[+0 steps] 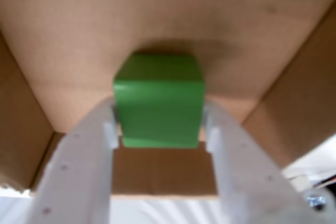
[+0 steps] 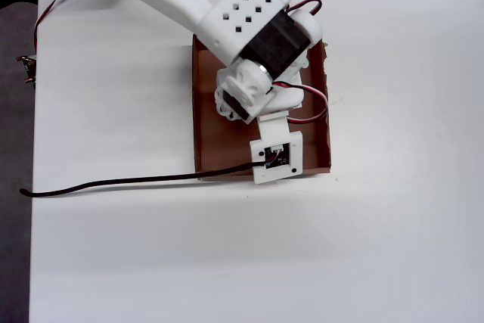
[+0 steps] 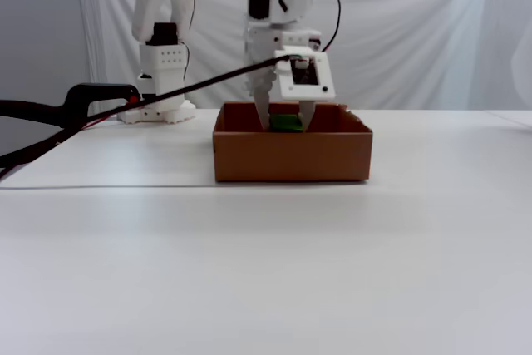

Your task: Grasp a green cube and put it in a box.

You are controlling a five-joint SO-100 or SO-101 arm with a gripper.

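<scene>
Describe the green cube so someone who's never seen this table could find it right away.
Look for the brown cardboard box in the middle of the white table, right under the white robot arm. Inside it, between the fingers of the gripper, is the green cube. It's the only bright green thing there, small and plain-faced, its top just showing above the box's rim in the fixed view.

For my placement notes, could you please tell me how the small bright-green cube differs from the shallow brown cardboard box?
The small bright-green cube is a solid block, while the shallow brown cardboard box is an open, lidless tray. The cube is far smaller than the box. The cube sits between the white gripper fingers, over the box floor; the box rests on the white table. Both have plain, matte faces.
</scene>
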